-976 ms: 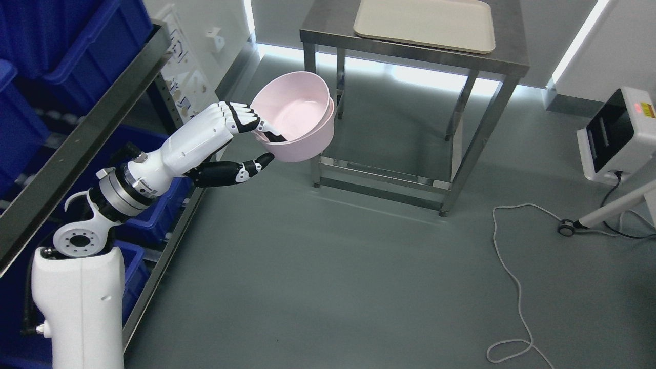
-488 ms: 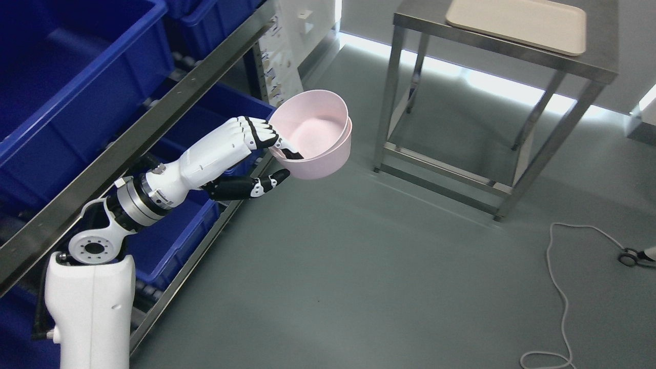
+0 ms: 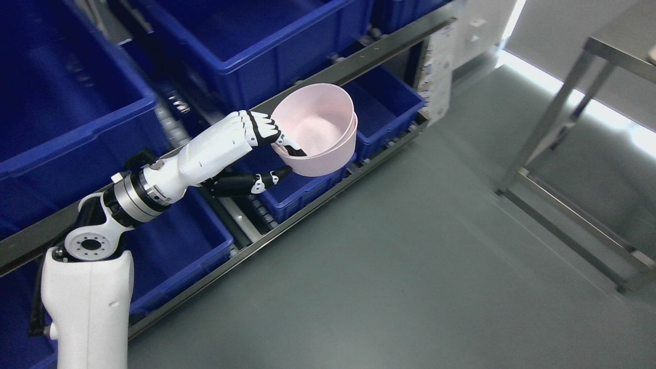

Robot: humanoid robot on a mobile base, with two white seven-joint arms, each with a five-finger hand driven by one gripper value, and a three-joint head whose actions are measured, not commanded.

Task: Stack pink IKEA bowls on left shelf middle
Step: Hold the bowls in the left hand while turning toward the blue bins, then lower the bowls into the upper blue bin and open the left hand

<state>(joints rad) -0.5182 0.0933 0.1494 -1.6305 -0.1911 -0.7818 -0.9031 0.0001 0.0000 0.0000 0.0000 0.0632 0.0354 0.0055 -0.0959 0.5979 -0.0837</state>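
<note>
Two pink bowls (image 3: 320,128), nested one inside the other, hang in the air in front of the shelf rack. My left hand (image 3: 279,151) is shut on their near rim, fingers over the lip and inside, thumb under the outer wall. The white left arm rises from the lower left. The bowls tilt with their opening up and toward me. Behind them runs the steel rail of the shelf's middle level (image 3: 359,66), with blue bins above and below it. My right arm does not show.
Large blue bins (image 3: 256,36) fill the upper shelf level; smaller blue bins (image 3: 382,110) sit on the lower level with roller tracks between them. A steel table's legs (image 3: 558,123) stand at the right. Grey floor spreads across the lower right.
The camera has swung left, so the shelf now fills the picture and the table has slid to the right edge. My left hand still holds the nested bowls the same way.
</note>
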